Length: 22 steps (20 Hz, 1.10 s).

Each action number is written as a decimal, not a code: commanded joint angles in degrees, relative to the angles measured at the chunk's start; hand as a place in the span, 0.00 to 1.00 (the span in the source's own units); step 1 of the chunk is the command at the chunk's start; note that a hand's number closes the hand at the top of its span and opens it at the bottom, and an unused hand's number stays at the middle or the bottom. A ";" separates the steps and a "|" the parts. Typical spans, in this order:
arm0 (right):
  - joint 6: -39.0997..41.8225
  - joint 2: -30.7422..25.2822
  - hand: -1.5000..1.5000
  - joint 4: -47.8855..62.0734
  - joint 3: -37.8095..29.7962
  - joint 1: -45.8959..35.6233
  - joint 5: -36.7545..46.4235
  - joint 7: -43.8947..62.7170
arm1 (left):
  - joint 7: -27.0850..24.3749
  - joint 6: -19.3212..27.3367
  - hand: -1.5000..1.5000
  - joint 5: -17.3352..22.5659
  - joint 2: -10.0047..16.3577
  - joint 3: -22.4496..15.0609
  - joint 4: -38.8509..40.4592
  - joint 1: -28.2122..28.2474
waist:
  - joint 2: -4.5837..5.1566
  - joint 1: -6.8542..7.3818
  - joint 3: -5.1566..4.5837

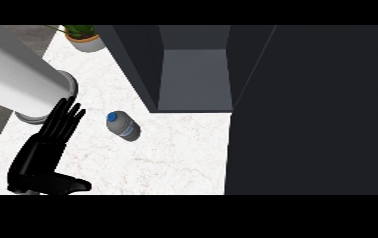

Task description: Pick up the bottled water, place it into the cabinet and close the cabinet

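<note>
White marble counter [173, 164]: bottle [122, 126] sits near the open cabinet's [196, 77] front edge, bare stone all round. Left hand [48, 144] beside it, fingers straight, holding nothing.

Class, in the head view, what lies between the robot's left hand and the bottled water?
Nothing: the head view shows only a bare stretch of white counter between the left hand and the bottled water.

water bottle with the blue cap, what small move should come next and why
Probably ease the black left hand rightward toward the small grey blue-capped bottle. The hand is open and apart from the bottle, which sits ungrasped on the white marble counter, while the dark cabinet beyond it stands open.
</note>
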 commanded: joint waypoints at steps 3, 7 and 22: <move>0.73 -1.44 0.00 0.37 -2.06 -0.17 -2.17 -0.88 | -1.82 -1.36 0.00 -1.51 2.73 2.13 10.74 -6.77 | 0.01 0.03 0.01; -0.87 0.29 0.00 0.05 2.42 0.63 1.92 -1.83 | -7.71 -0.38 0.00 -6.16 -0.29 -0.14 20.78 -8.99 | 0.04 -0.19 -0.01; 0.52 -2.41 0.00 -2.54 0.97 4.16 -1.82 -2.12 | -22.73 -3.37 0.00 -9.02 3.22 4.65 60.95 -27.77 | 0.29 -1.00 -0.09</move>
